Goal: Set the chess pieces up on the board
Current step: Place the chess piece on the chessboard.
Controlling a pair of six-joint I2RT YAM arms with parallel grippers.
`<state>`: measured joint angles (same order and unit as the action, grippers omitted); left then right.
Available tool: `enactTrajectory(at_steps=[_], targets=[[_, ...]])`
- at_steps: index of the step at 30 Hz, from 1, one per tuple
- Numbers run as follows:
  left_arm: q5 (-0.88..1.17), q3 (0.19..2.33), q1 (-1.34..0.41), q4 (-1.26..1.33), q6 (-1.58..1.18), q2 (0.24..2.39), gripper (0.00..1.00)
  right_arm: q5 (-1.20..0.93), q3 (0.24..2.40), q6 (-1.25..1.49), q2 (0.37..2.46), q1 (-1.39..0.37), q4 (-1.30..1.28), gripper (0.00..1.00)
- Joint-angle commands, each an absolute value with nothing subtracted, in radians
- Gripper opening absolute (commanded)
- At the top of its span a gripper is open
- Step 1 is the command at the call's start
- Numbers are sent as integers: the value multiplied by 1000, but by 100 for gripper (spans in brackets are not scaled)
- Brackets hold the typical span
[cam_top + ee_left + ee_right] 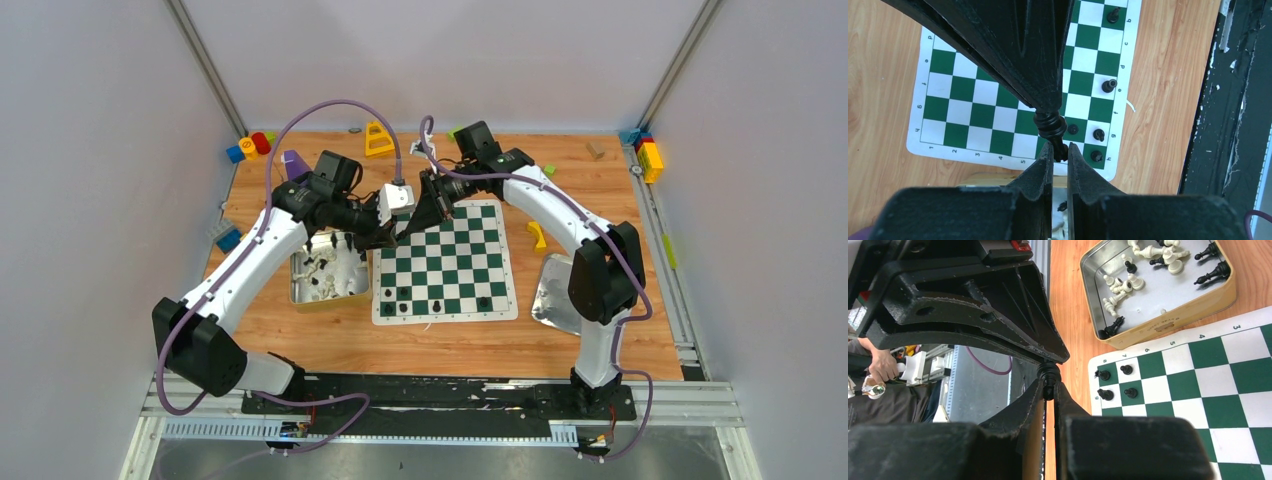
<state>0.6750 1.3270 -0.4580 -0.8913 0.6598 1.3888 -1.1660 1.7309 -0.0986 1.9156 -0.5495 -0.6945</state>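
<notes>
A small black chess piece (1050,125) hangs in the air between the two grippers, above the left side of the board (447,262). Only its ringed middle shows. The rest is covered by fingers, so its kind cannot be told, and in the top view it is hidden altogether.

The left gripper (1060,149) has its jaws clamped on the narrow end of the piece. The right gripper (1049,387) meets it from the opposite side, its jaws drawn nearly together and pinching the same piece.

The green and white board lies flat on the middle of a wooden table (440,345). Six other black pieces (403,291) stand on it near the front edge, four at the left and two further right. The arms hide the board's far left corner.

Just left of the board sits an open tin (297,285) holding a jumble of white and black pieces (1120,287), too tangled to count. The right wrist view cuts off its far end. A shiny metal tray (555,290), partly behind the right arm, lies to the right of the board. Coloured blocks (650,158) are scattered along the table's far edge.
</notes>
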Motion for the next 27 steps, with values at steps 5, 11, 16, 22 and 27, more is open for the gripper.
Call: enactTrajectory(at_steps=[5,11,16,22,27], targets=[[616,1278,-455,-865,660,1364,6,-1085,1705,-150,1847,-468,-696,0],[621,1226,-378,-844,651,1346,6,-958,1545,-263,1715,-379,-764,0],[609,1207,-344,-832,636,1342,8,-667,1357,-397,1605,-374,-808,0],[589,1217,-342,-828,597,1348,11,-431,1213,-448,1575,-381,-830,0],[575,1222,-342,-820,563,1350,12,-339,1161,-438,1602,-403,-816,0]])
